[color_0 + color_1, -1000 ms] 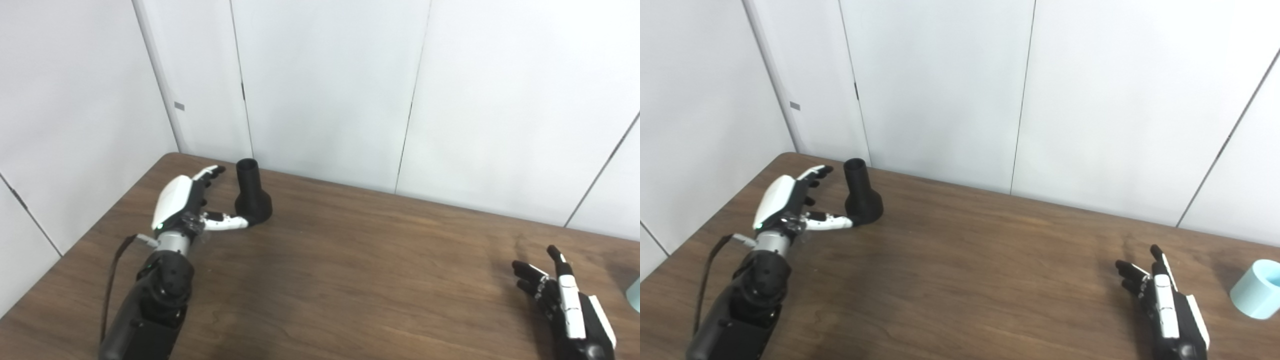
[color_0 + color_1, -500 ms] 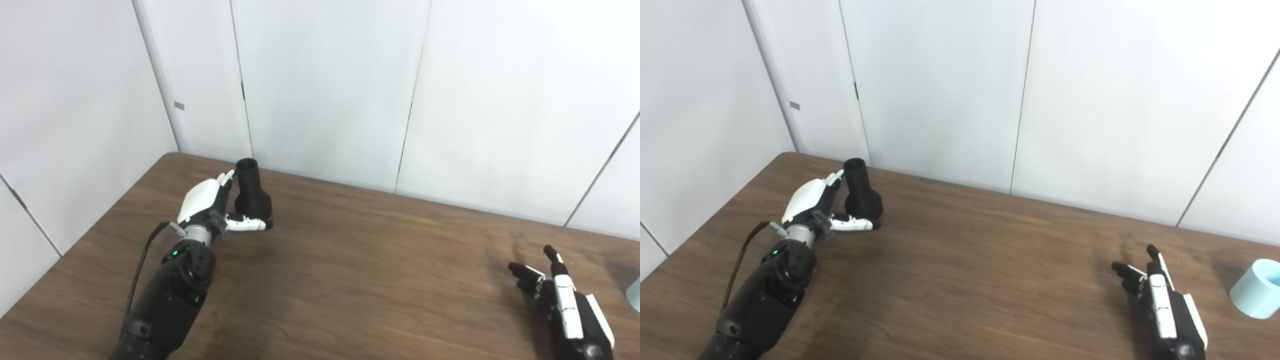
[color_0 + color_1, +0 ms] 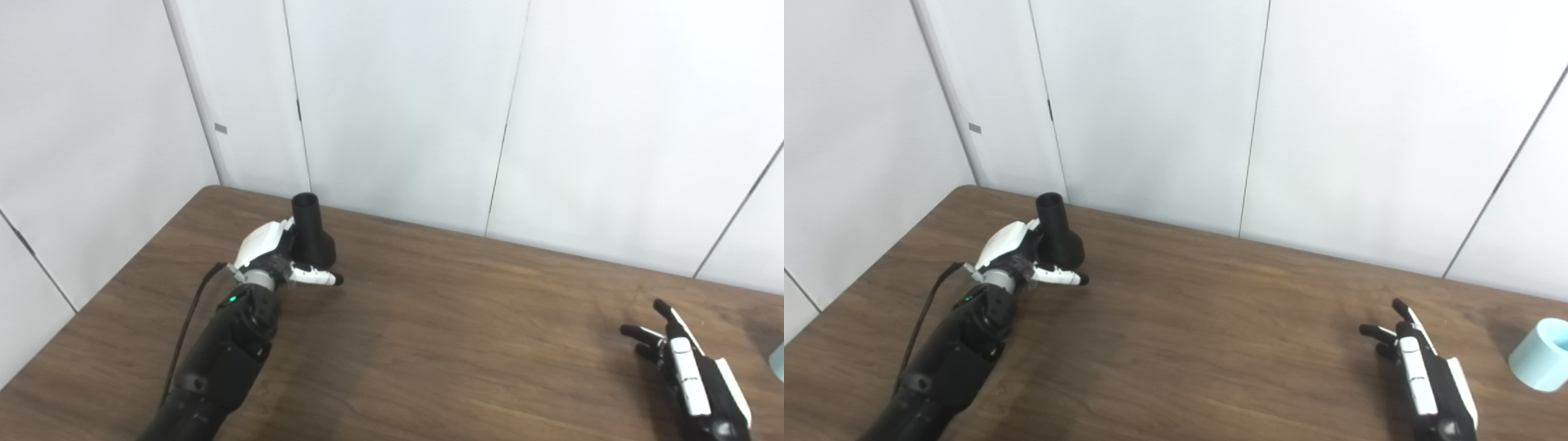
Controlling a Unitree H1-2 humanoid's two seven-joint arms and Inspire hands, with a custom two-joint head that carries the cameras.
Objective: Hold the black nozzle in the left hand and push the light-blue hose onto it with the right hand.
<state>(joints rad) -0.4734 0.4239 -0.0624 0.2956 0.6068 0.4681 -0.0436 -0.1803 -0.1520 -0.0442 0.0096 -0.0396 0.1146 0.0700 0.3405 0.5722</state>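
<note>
Near the table's [image 3: 1176,343] far-left corner, the left hand [image 3: 1020,260] half-encloses the stiff, probably light black nozzle [image 3: 1058,236] at its wide base, while the right hand [image 3: 1418,367] waits spread and empty.

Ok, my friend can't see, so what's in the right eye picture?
The robot's left hand is up against a black nozzle standing upright on a brown table, thumb across its base. The right hand is open and holds nothing, and a light-blue hose piece sits beyond it at the table's right edge.
</note>
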